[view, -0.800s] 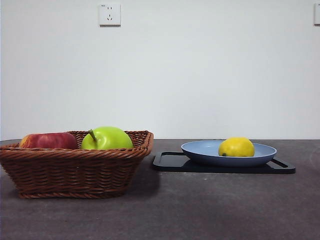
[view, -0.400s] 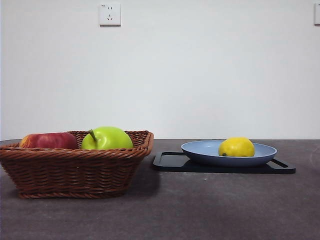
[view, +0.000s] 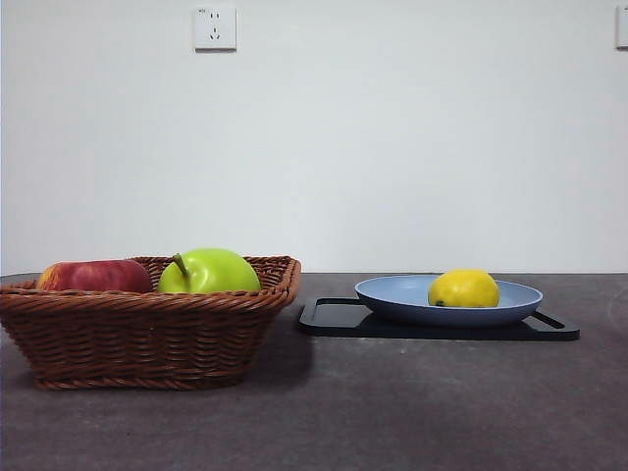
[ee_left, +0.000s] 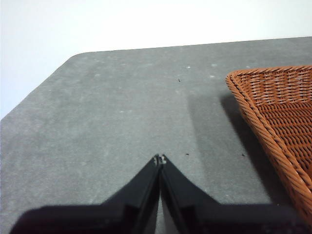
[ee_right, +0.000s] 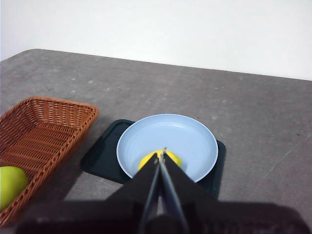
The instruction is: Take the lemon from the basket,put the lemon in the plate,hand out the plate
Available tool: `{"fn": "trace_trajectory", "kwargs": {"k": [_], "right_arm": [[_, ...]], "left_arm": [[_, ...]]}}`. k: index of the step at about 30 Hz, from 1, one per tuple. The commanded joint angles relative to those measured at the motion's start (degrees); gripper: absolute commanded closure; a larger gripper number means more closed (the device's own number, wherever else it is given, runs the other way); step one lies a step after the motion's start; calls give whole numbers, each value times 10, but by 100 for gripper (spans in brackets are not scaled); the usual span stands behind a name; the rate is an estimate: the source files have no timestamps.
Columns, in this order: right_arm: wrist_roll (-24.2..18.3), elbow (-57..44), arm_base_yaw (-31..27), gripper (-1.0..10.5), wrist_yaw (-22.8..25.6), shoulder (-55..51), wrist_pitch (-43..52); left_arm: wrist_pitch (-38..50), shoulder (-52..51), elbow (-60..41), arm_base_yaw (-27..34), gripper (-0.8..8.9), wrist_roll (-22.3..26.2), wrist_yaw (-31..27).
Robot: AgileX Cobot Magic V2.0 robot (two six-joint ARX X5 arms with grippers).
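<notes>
The lemon point(view: 463, 288) lies in the light blue plate point(view: 392, 292), which sits on a flat black tray point(view: 334, 316) to the right of the basket point(view: 147, 334). In the right wrist view my right gripper point(ee_right: 161, 153) is shut and empty, high above the plate point(ee_right: 165, 136), its tips lined up over the lemon point(ee_right: 173, 158). In the left wrist view my left gripper point(ee_left: 160, 159) is shut and empty over bare table, beside the basket's corner point(ee_left: 273, 107). Neither arm shows in the front view.
A green apple point(view: 211, 271) and a red apple point(view: 93, 276) lie in the basket; the green apple also shows in the right wrist view point(ee_right: 9, 184). A wall socket point(view: 215, 27) is on the back wall. The dark grey table point(view: 392, 412) stretches in front.
</notes>
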Motion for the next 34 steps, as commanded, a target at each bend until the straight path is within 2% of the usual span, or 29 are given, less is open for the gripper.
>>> {"fn": "trace_trajectory", "kwargs": {"k": [1, 19, 20, 22, 26, 28, 31, 34], "right_arm": [[7, 5, 4, 943, 2, 1, 7], [7, 5, 4, 943, 2, 1, 7], [-7, 5, 3, 943, 6, 1, 8], [-89, 5, 3, 943, 47, -1, 17], [-96, 5, 3, 943, 121, -29, 14], [-79, 5, 1, 943, 140, -49, 15], [-86, -2, -32, 943, 115, -78, 9], [-86, -31, -91, 943, 35, -107, 17]], "left_arm": [[6, -2, -6, 2, 805, -4, -1], [6, -2, -6, 2, 805, -4, -1], [7, -2, -6, 2, 805, -4, -1], [7, -2, -6, 2, 805, -4, -1], [6, -2, -6, 2, 805, -4, -1], [7, -2, -6, 2, 805, -4, -1], [7, -2, -6, 2, 805, -4, -1], [7, -2, -6, 2, 805, -3, -1]]}}
